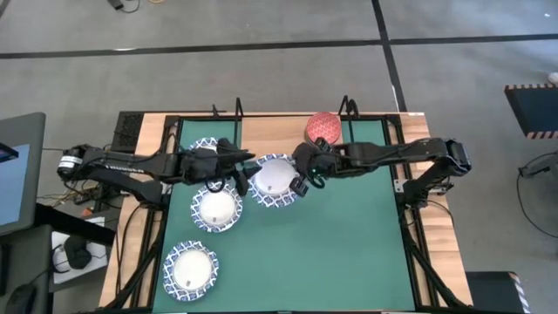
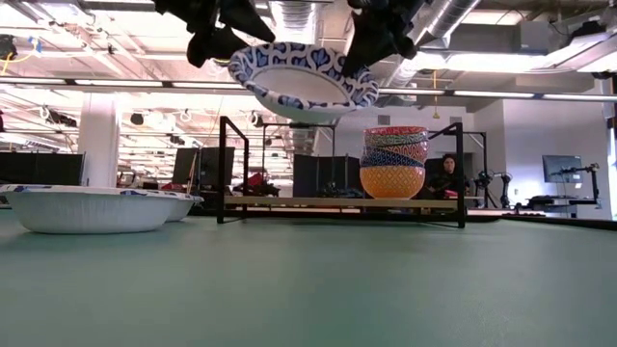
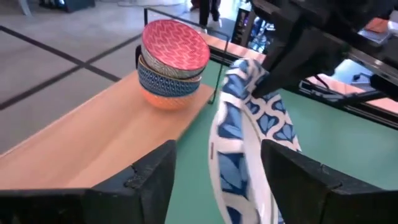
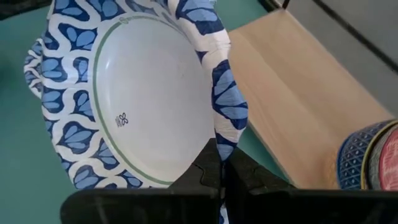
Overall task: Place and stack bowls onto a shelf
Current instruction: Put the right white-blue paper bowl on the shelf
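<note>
Green mat point(image 1: 331, 244) below, you have a white bowl point(image 1: 275, 180) held clear in the air, the right gripper point(image 4: 222, 176) pinched on its rim while the left gripper point(image 3: 214, 171), fingers wide, brackets the far edge, probably to steady it. Beyond it the shelf point(image 3: 99, 143) has room beside the stack point(image 2: 393, 162).

No readable words or numbers showed anywhere; only a small dark clover-like mark stood inside the white, blue-rimmed paper bowl point(image 4: 134, 93), just above the right gripper's fingers point(image 4: 211, 171).
</note>
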Controlling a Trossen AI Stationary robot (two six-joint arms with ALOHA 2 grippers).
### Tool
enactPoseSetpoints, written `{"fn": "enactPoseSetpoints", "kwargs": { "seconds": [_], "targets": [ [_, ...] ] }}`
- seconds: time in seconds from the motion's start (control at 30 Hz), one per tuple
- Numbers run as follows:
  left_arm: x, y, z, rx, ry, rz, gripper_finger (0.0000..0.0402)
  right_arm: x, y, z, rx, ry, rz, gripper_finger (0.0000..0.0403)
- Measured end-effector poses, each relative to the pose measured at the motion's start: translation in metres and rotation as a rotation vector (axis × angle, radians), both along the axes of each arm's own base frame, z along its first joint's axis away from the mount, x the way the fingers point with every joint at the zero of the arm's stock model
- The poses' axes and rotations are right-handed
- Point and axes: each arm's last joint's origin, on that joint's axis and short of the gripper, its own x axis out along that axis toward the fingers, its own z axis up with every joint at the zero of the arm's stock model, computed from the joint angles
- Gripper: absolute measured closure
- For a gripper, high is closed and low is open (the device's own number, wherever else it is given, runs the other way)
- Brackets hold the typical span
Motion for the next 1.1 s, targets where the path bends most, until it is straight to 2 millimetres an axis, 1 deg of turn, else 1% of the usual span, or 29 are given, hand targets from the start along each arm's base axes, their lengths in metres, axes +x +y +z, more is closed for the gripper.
{"fn": "enactPoseSetpoints", "kwargs": {
  "seconds": [0.17, 0.27, 0.4, 0.53, 0.57, 0.73, 0.87, 1.0, 1.1],
  "targets": [
    [0.005, 0.004, -0.004, -0.027, 0.01, -0.052, 0.0214, 0.001, 0.0, 0.01, -0.043, -0.016, 0.028, 0.0381],
    [0.008, 0.004, -0.008, -0.046, 0.026, -0.058, 0.0243, 0.002, 0.0, 0.016, -0.073, -0.021, 0.036, 0.0381],
    [0.009, 0.008, -0.009, -0.041, 0.019, -0.037, 0.0307, 0.001, -0.001, 0.026, -0.084, -0.03, 0.044, 0.0367],
    [0.009, 0.021, -0.007, -0.032, -0.004, 0.011, 0.0379, -0.001, -0.003, 0.044, -0.091, -0.058, 0.018, 0.0329],
    [0.009, 0.026, -0.006, -0.032, -0.008, 0.023, 0.039, -0.002, -0.003, 0.049, -0.105, -0.06, 0.003, 0.032],
    [0.004, 0.051, 0.004, -0.011, 0.013, 0.1, 0.0396, -0.013, -0.007, 0.081, -0.183, -0.058, -0.075, 0.0284],
    [0.0, 0.07, 0.021, 0.042, 0.018, 0.137, 0.0399, -0.023, -0.008, 0.1, -0.225, -0.058, -0.119, 0.0268],
    [-0.003, 0.088, 0.035, 0.098, 0.054, 0.16, 0.0401, -0.027, -0.009, 0.109, -0.228, -0.065, -0.126, 0.0262],
    [0.001, 0.101, 0.038, 0.117, 0.112, 0.153, 0.0401, -0.027, -0.01, 0.109, -0.227, -0.065, -0.128, 0.0262]
  ]
}}
